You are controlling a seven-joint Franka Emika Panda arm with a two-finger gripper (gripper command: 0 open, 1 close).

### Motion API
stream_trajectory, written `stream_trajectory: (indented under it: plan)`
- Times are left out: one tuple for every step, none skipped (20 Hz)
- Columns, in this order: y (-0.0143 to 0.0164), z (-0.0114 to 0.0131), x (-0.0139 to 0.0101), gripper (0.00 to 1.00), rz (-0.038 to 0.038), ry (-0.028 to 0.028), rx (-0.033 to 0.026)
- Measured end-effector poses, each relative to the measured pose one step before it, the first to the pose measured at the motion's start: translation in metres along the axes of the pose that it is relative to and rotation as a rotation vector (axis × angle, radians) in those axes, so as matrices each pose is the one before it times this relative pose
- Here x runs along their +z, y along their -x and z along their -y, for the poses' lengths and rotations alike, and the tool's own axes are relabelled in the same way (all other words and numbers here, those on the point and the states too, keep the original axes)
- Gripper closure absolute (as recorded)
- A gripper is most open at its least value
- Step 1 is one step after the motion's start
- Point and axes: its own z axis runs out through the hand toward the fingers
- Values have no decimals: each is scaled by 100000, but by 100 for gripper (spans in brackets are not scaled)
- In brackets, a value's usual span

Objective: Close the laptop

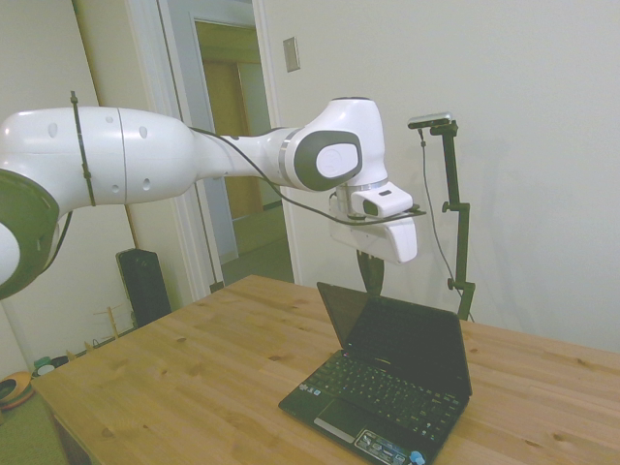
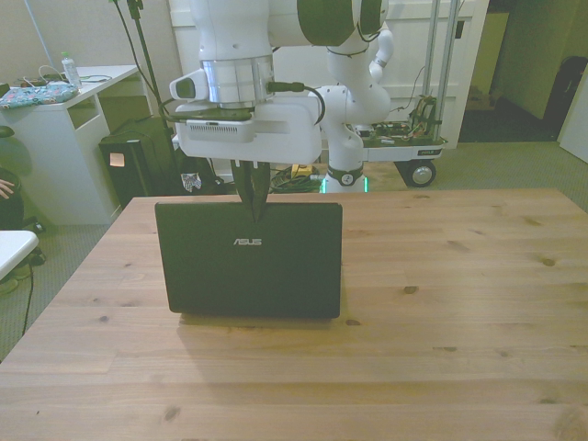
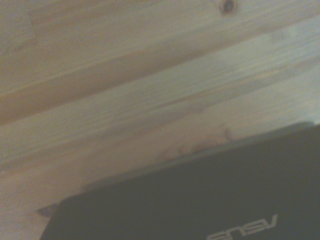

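Clearly the laptop (image 2: 248, 260) stands fully open on the table (image 2: 441, 303); the closed, empty end effector (image 2: 255, 213) hovers at its lid's top edge.

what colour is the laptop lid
Black, with a pale ASUS logo on the laptop lid; clearest in the front view.

— What am I seeing underneath everything?

— A bench (image 2: 459, 303) of pale knotty pine planks; I can see the grain running along its length.

— Anything sitting on it?

— From my cameras, just the laptop (image 2: 248, 262), open, its lid upright with the logo facing the front camera. It sits toward the bench's far edge, nearer the front view's left corner than the right.
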Motion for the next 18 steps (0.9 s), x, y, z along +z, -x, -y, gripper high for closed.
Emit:
stream_trajectory:
  plan:
    - [189, -570, 681, 100, 863, 792, 452]
    - [76, -549, 600, 100, 540, 589, 549]
    - [87, -526, 536, 100, 599, 634, 513]
    - [46, -493, 596, 100, 508, 526, 519]
    - [135, -500, 563, 100, 678, 603, 414]
    - [182, -457, 677, 100, 624, 533, 314]
    - [258, -430, 759, 100, 730, 629, 189]
    - [303, -392, 830, 100, 750, 626, 92]
    - [337, -346, 919, 100, 602, 575, -17]
    - [314, -312, 837, 100, 528, 522, -33]
    - [318, -295, 851, 100, 485, 433, -37]
    - [305, -315, 854, 100, 504, 451, -2]
    - [301, -312, 886, 100, 434, 412, 1]
    - [285, -290, 819, 100, 308, 291, -11]
    - [290, -283, 848, 100, 338, 353, -25]
    - [291, -302, 854, 100, 377, 408, -6]
    - [225, -242, 772, 100, 252, 378, -16]
    - [141, -208, 635, 100, 155, 276, 48]
